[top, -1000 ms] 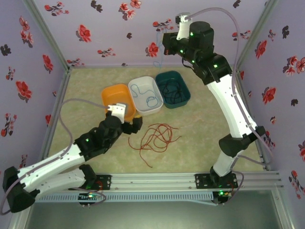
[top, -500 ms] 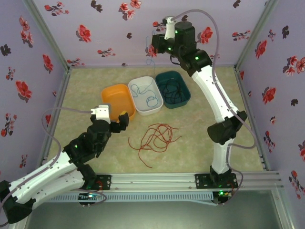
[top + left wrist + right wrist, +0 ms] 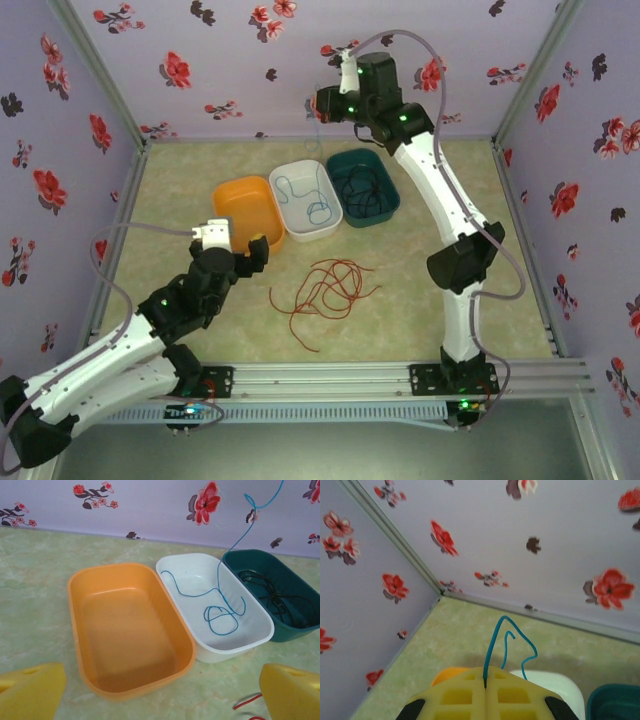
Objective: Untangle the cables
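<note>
Right gripper [image 3: 485, 682] clamped on blue cable [image 3: 489, 647] above white tray [image 3: 235, 651], one of three; left gripper [image 3: 262, 249] wide open, empty; red cable [image 3: 325, 287] on open bench [image 3: 420, 300].

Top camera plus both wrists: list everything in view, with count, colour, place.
orange tray: 1, orange, left of the row
white tray: 1, white, middle
teal tray: 1, teal, right
blue cable: 1, blue, rises from white tray to right gripper
black cable: 1, black, in teal tray
red cable: 1, red, loose on table before the trays
left gripper: 1, yellow fingers, open, near orange tray
right gripper: 1, yellow fingers, shut on blue cable, high by back wall
</note>
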Robot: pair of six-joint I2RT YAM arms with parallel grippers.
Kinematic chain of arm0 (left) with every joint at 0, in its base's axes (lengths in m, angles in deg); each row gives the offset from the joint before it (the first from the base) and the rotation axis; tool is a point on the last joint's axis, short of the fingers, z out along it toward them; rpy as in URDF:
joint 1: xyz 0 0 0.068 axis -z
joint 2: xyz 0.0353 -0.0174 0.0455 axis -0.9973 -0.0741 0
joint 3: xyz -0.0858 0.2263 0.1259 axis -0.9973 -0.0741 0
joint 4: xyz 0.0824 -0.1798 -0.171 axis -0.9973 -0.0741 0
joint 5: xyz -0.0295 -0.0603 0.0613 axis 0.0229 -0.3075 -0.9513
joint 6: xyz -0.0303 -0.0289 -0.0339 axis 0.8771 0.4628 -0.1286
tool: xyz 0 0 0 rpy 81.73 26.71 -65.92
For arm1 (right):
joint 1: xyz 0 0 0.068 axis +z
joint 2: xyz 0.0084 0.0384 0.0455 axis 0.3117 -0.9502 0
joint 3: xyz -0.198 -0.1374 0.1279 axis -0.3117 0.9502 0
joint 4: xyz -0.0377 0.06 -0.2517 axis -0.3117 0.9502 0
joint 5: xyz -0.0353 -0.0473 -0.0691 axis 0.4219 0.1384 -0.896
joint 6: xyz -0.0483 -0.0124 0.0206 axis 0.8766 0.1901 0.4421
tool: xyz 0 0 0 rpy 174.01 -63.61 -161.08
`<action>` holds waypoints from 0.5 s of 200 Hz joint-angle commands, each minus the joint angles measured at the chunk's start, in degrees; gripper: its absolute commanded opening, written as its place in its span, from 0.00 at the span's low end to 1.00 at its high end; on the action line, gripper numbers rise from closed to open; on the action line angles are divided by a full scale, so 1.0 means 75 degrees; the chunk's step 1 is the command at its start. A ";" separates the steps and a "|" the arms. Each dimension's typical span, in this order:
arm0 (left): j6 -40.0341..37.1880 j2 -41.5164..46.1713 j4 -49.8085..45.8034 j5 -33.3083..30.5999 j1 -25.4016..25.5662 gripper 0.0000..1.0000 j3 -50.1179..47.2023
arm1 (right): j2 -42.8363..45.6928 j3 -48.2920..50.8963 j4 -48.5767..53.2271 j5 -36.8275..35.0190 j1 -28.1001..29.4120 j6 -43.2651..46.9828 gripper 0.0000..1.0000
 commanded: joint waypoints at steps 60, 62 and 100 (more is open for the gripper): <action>0.0334 -0.0248 0.0003 -0.0071 -0.0091 1.00 0.0194 | -0.0901 0.0286 0.1105 0.1077 -0.0011 -0.0056 0.00; 0.0348 -0.0246 0.0003 -0.0061 -0.0092 1.00 0.0194 | -0.0924 0.0323 0.1078 0.1092 -0.0008 -0.0064 0.00; 0.0405 -0.0303 -0.0006 -0.0013 -0.0095 1.00 0.0183 | -0.1413 0.0482 0.1071 0.1157 0.0118 -0.0010 0.00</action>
